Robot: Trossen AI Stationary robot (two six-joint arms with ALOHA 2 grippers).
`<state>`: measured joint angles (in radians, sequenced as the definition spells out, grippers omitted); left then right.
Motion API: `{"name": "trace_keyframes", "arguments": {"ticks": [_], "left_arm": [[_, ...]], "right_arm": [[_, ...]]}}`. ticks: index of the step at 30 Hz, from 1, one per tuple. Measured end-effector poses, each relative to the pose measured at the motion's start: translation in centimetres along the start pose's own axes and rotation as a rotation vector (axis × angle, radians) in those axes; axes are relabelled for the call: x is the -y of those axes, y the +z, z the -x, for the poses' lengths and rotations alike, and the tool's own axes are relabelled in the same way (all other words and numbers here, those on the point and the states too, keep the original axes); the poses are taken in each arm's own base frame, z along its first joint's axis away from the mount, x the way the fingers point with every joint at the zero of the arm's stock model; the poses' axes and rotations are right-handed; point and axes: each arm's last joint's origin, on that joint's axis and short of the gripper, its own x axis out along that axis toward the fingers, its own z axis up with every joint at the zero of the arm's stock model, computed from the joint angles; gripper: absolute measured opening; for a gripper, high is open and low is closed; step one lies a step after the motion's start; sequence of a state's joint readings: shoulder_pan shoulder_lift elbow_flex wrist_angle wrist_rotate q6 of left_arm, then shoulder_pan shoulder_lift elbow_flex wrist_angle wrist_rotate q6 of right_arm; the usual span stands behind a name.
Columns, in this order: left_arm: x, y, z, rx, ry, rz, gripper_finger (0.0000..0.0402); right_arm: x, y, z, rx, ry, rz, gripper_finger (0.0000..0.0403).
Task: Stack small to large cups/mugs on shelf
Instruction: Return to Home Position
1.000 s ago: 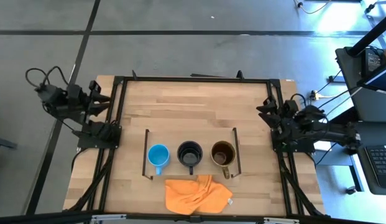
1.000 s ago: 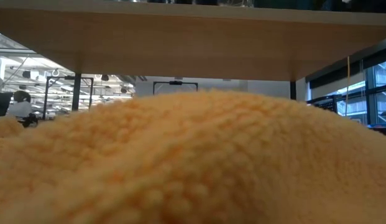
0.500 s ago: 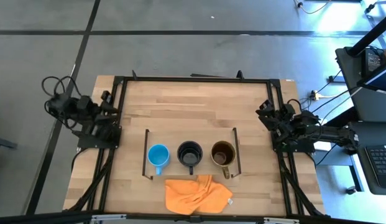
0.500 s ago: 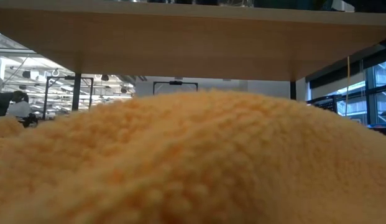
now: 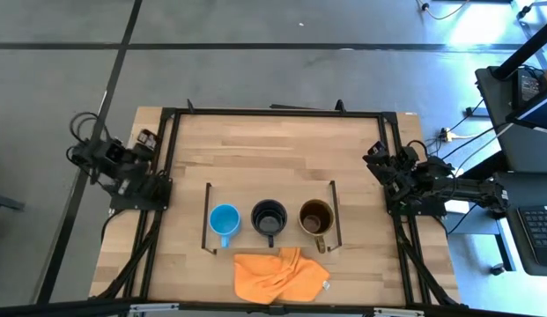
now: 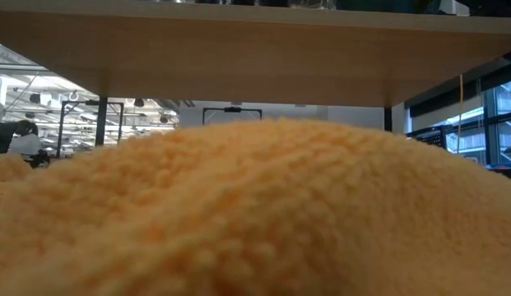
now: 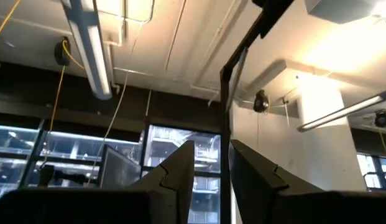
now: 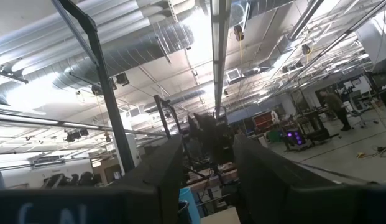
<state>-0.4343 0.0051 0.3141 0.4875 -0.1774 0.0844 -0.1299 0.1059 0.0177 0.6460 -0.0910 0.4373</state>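
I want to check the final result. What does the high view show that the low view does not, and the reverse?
Only the high view: the blue mug, black mug and brown mug in a row on the shelf, the left arm at the left edge of the table, and the right arm at its right edge.
Only the low view: the room behind.
Both: the cloth, which fills most of the low view. The board above it there is probably the shelf.
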Motion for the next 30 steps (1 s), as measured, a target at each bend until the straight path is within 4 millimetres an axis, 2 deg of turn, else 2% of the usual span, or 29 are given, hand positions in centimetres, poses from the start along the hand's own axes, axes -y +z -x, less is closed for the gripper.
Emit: {"name": "trace_keyframes", "arguments": {"ticks": [4, 7, 11, 17, 25, 30], "left_arm": [[-0.1, -1.9, 0.7, 0.045, 0.051, -0.005, 0.0094], [-0.2, -3.8, 1.3, 0.008, 0.086, 0.001, 0.0094], [-0.4, -5.1, 2.0, 0.019, 0.124, 0.012, 0.0094], [-0.8, -5.5, 1.8, -0.041, 0.115, 0.0, 0.0094], [-2.2, -5.5, 1.3, -0.255, 0.289, -0.065, 0.0094], [-2.9, -5.9, 1.6, -0.325, 0.31, -0.025, 0.0094]], "right_arm": [[0.0, 0.0, 0.0, 0.0, 0.0, -0.005, 0.0147], [0.0, 0.0, 0.0, 0.0, -0.001, -0.006, 0.0147], [0.0, 0.0, 0.0, -0.001, -0.001, -0.016, 0.0147], [0.1, -0.2, 0.0, -0.021, -0.012, -0.078, 0.0147], [0.1, -0.2, 0.0, -0.025, -0.014, -0.107, 0.0147], [0.1, -0.2, 0.0, -0.022, -0.003, -0.086, 0.0147]]}}
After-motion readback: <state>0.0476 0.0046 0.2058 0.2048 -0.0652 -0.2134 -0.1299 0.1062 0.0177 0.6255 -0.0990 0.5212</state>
